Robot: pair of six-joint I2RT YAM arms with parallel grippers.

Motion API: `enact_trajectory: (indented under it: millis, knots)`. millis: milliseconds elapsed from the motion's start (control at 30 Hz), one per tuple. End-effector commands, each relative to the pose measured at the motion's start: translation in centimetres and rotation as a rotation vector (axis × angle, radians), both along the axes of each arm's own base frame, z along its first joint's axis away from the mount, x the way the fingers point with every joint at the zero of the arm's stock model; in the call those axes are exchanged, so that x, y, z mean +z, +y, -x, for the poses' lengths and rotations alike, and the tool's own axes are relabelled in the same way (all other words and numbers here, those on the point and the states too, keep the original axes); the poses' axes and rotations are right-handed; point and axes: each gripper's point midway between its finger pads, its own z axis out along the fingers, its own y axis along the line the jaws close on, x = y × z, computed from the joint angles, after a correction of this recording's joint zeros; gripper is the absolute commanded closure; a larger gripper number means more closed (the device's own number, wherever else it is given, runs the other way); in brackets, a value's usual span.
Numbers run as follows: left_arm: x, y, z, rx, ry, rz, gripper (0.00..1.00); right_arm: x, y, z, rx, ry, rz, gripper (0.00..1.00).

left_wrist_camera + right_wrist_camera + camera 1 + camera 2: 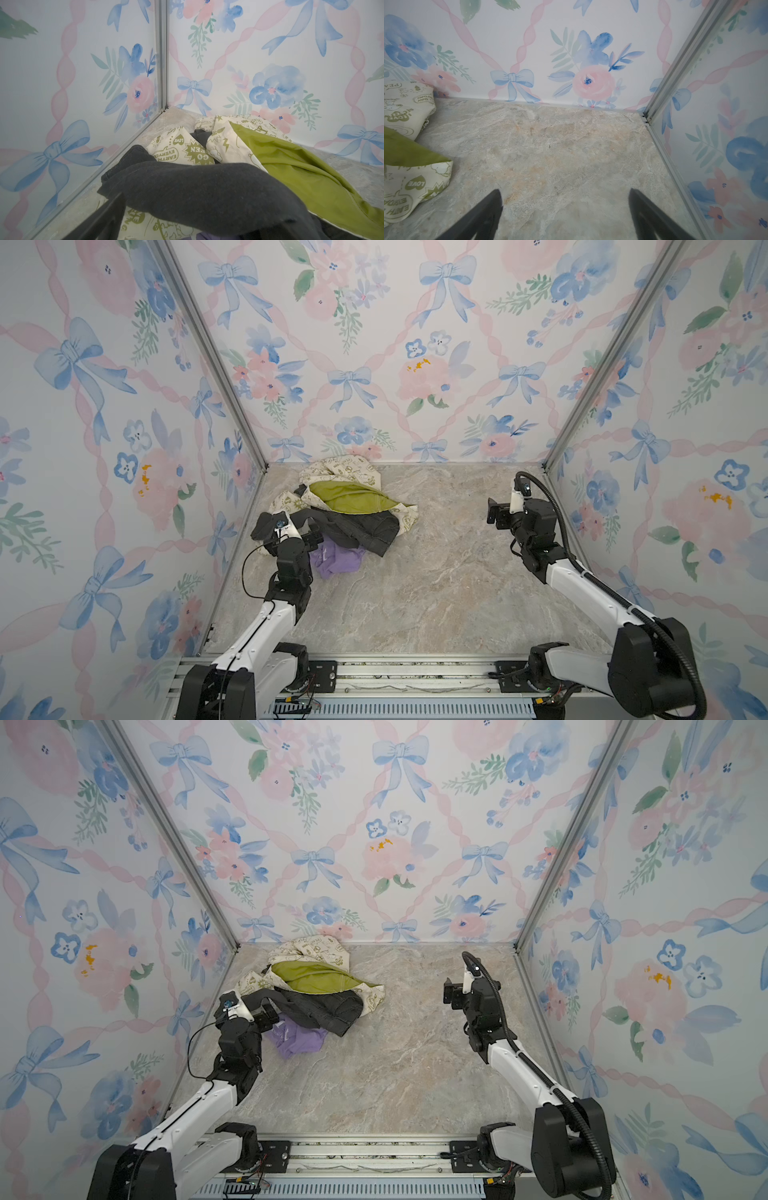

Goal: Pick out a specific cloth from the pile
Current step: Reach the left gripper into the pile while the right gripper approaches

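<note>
Just beside the spread left fingers (108,218), lavender cloth (337,560) under denim (365,531).

We're seeing bright, even, soft light, seemingly coming from overhead; only faint shadows are lying under the pile (353,497). Wrist views are bowing at edges, and the right gripper (564,190) is blurring near the lens.

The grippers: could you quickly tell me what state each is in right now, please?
Left gripper: open, at the pile, gripping nothing.
Right gripper: open, empty, above the table.
</note>
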Motion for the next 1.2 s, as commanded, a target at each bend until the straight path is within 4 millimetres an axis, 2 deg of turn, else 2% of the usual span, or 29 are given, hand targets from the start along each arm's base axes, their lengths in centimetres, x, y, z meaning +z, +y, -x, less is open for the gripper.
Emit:
enact_trajectory:
  millis: [0, 267, 333, 367, 400, 533, 633, 933, 1067, 1167]
  knots:
    - [-1.6, 0.0, 1.4, 0.01, 0.122, 0.057, 0.02, 1.2, 1.9, 1.0, 0.063, 0.024, 0.02, 0.03]
    - [-3.8, -1.0, 2.8, -0.017, 0.441, 0.117, 0.02, 4.9, 7.1, 1.7, 0.202, -0.017, 0.03, 0.03]
    - [-4.5, -1.2, 3.3, -0.006, 0.522, 0.151, 0.02, 5.5, 8.4, 1.9, 0.241, -0.018, 0.048, 0.03]
    - [-5.6, -1.4, 3.8, -0.008, 0.574, 0.166, 0.02, 5.7, 9.1, 1.9, 0.26, -0.017, 0.06, 0.03]
    - [-5.0, -1.8, 3.5, -0.025, 0.583, 0.189, 0.02, 6.0, 9.6, 2.0, 0.273, -0.017, 0.066, 0.03]
    - [-5.9, -3.2, 4.0, -0.051, 0.629, 0.31, 0.02, 6.7, 11.1, 2.1, 0.308, -0.026, 0.064, 0.03]
    - [-5.0, -4.0, 3.9, -0.07, 0.604, 0.395, 0.04, 7.2, 12.0, 2.0, 0.329, -0.032, 0.054, 0.03]
    - [-0.1, -7.9, 3.0, -0.234, 0.557, 0.627, 0.06, 8.0, 13.3, 1.9, 0.379, -0.039, 0.061, 0.03]
    - [2.2, -7.9, 2.8, -0.221, 0.488, 0.674, 0.07, 8.5, 13.1, 2.2, 0.38, -0.051, 0.056, 0.03]
    - [2.0, -7.7, 2.6, -0.204, 0.492, 0.68, 0.08, 8.8, 13.0, 2.5, 0.379, -0.055, 0.054, 0.03]
